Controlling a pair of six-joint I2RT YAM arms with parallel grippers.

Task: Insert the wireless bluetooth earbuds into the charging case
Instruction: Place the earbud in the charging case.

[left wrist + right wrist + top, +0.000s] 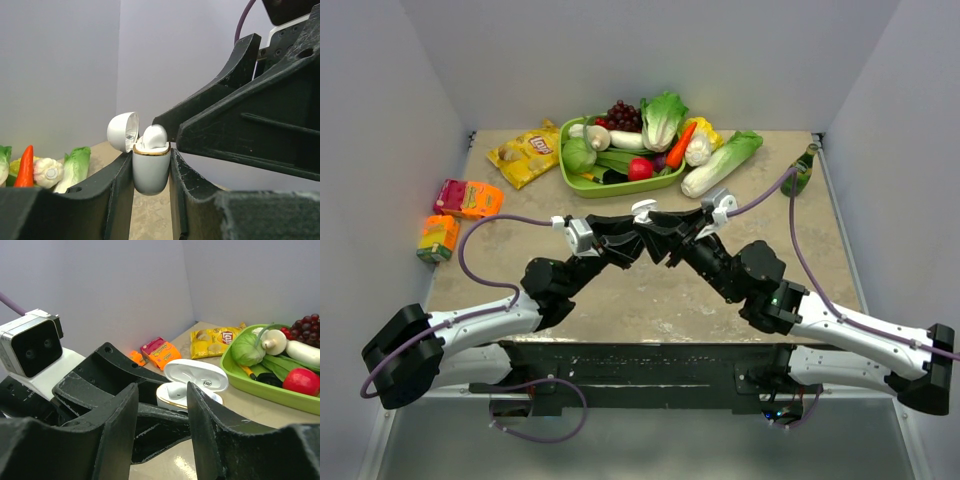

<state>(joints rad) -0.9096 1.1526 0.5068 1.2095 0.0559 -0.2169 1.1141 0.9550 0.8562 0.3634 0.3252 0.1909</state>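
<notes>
My left jaws are clamped tight on the body of the charging case, holding it upright above the worktop with its lid swung back, so the opening faces my other arm. One earbud sits in the case's mouth, perhaps not fully home. My right jaws stand partly apart just beside the case, gripping nothing.

One charging case, one earbud visible, one green tray, one chip bag, two snack packs, one bottle
</notes>
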